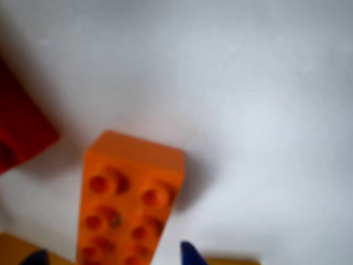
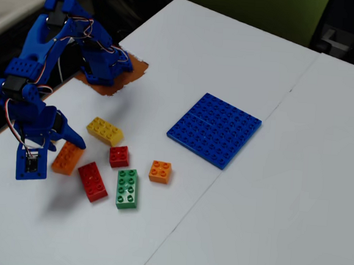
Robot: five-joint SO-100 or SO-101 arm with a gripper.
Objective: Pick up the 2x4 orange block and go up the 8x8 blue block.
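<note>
Orange 2x4 block (image 1: 129, 204) sits in the lower left-centre of the wrist view, lying flat on the worktop (image 1: 265, 110), with the claw (image 1: 113, 259) tips spread either side of it, so it looks lined up for a grab, no contact that I can see. In the fixed view it sits near the worktop's left edge (image 2: 67, 157), well apart from the 8x8 blue block (image 2: 214, 129) toward the middle.

1. Wrist view is soft all over; the 2x4 orange block (image 1: 129, 201) looks blurry and throws a dim shadow to its right.
2. Fixed view is sharp and evenly bright, no glare.
</note>
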